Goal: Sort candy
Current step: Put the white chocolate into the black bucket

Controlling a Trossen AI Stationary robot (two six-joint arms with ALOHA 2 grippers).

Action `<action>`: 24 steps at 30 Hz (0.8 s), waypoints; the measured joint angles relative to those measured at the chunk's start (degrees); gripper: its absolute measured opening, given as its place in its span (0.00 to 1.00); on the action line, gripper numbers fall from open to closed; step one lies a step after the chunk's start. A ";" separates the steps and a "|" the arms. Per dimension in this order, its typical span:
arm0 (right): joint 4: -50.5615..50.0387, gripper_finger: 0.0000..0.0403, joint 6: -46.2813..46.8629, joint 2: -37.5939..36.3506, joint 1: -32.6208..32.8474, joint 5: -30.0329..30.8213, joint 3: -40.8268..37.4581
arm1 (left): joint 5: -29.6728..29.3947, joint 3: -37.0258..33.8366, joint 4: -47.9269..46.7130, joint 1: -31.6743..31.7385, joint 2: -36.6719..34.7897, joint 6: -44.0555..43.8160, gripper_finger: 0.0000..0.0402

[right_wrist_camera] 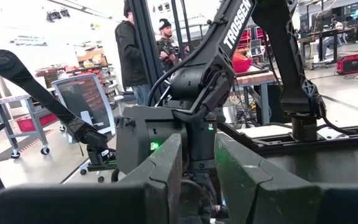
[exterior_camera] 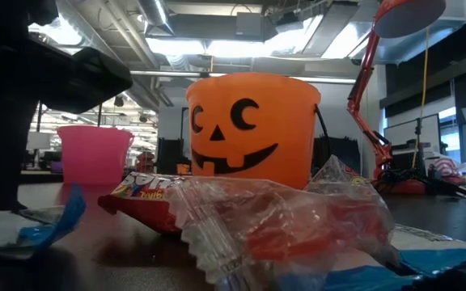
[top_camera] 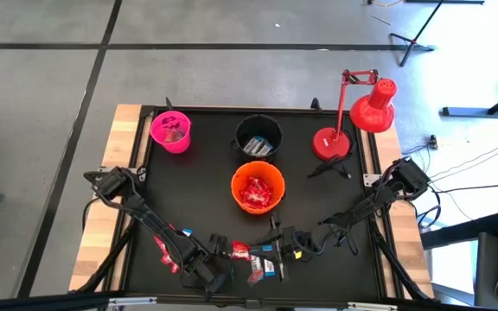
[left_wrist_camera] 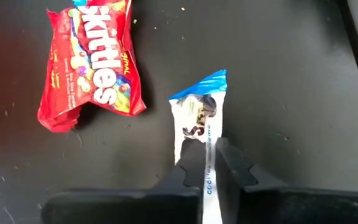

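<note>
The left tool (left_wrist_camera: 209, 163) is just above a blue-and-white bar (left_wrist_camera: 199, 127) lying on the black tabletop (left_wrist_camera: 291, 81), its lower end partly hidden behind the fingers. A red packet (left_wrist_camera: 92, 59) lies just beside. The right tool (right_wrist_camera: 197, 171) waits nearby, fingers narrowly parted, holding nothing visible.

Overhead and table-level cameras share the orange bucket (top_camera: 258, 188); wrist cameras look close.

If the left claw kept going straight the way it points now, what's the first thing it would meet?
The left claw is just above a blue-and-white candy bar, so it would meet that first. Beyond the bar's blue end, only bare black tabletop shows; the red Skittles packet lies off to the side.
</note>
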 joint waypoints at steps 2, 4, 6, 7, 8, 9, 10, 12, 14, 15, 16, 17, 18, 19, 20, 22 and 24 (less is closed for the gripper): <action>-0.14 0.24 0.00 0.00 0.00 0.00 0.00 | 0.12 -0.02 -0.01 -0.01 -0.19 0.11 0.01; -0.19 0.24 0.00 0.00 0.00 -0.01 0.00 | 0.15 -0.13 -0.17 0.00 -0.76 0.23 0.01; -0.23 0.24 0.00 0.00 0.00 -0.01 0.00 | -0.15 -0.28 -0.89 0.06 -1.49 0.30 0.01; -0.27 0.24 0.00 0.00 0.01 -0.01 0.00 | -0.34 -0.33 -1.12 0.06 -1.86 0.32 0.01; -0.35 0.24 0.00 0.00 0.00 -0.01 0.00 | -0.71 -0.37 -1.31 0.04 -2.29 0.34 0.01; -0.49 0.24 0.00 0.00 0.00 -0.01 0.00 | -1.04 -0.46 -1.95 0.02 -2.80 0.40 0.01; -0.61 0.24 0.00 0.00 0.02 0.00 0.00 | -1.28 -0.50 -2.29 -0.01 -3.28 0.38 0.01; -0.67 0.24 0.00 0.00 0.00 -0.01 0.00 | -2.10 -0.46 -2.35 -0.17 -4.28 0.38 0.01; -0.65 0.24 0.00 0.00 0.02 -0.01 0.00 | -3.23 -0.44 -2.83 -0.47 -5.32 0.39 0.01; -0.65 0.24 0.00 0.00 0.00 0.00 0.00 | -3.88 -0.44 -2.89 -0.62 -5.70 0.38 0.01; -0.65 0.24 0.00 0.00 0.00 -0.01 0.00 | -4.43 -0.44 -2.93 -0.79 -6.20 0.40 0.01; -0.67 0.24 0.00 0.00 0.01 -0.01 0.00 | -5.08 -0.44 -3.08 -0.94 -6.68 0.40 0.01; -0.65 0.24 0.00 0.00 0.00 0.00 0.00 | -5.67 -0.44 -3.25 -1.16 -7.19 0.38 0.01; -0.65 0.24 0.00 0.00 0.02 -0.01 0.00 | -6.28 -0.42 -3.27 -1.34 -7.80 0.40 0.00; -0.67 0.24 0.00 0.00 0.01 0.00 0.00 | -6.98 -0.38 -3.48 -1.58 -8.41 0.40 0.00; -0.70 0.24 0.00 0.00 0.00 0.00 0.00 | -8.69 -0.33 -4.35 -2.05 -9.79 0.38 0.00; -0.95 0.24 0.06 0.00 0.02 0.01 0.00 | -10.74 -0.33 -5.20 -2.51 -11.18 0.35 0.00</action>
